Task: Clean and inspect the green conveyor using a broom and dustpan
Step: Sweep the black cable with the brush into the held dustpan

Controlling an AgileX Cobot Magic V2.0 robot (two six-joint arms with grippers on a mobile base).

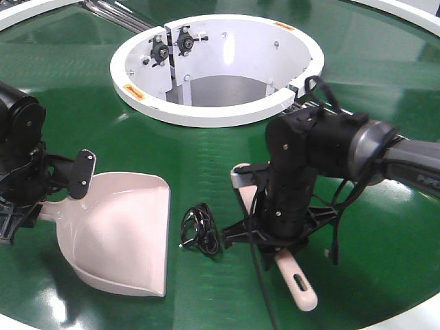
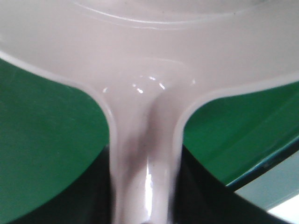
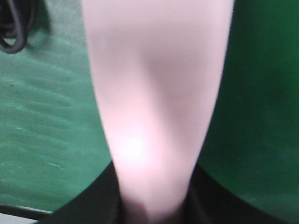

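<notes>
The pale dustpan (image 1: 127,230) lies flat on the green conveyor (image 1: 82,89), its wide edge toward the right. My left gripper (image 1: 62,203) is shut on its handle (image 2: 145,154), which fills the left wrist view between dark jaws. To the right, the broom (image 1: 299,285) lies across the belt with its slotted handle end toward me. My right gripper (image 1: 278,237) points down and is shut on it. In the right wrist view the broom (image 3: 154,93) runs up from the jaws. Its bristles are hidden behind the arm.
A tangled black cable (image 1: 199,227) lies on the belt between the dustpan's edge and the broom, also seen as the cable (image 3: 16,23) at the top left. The white ring hub (image 1: 206,110) stands behind. The conveyor's white outer rim (image 1: 412,313) curves along the near right.
</notes>
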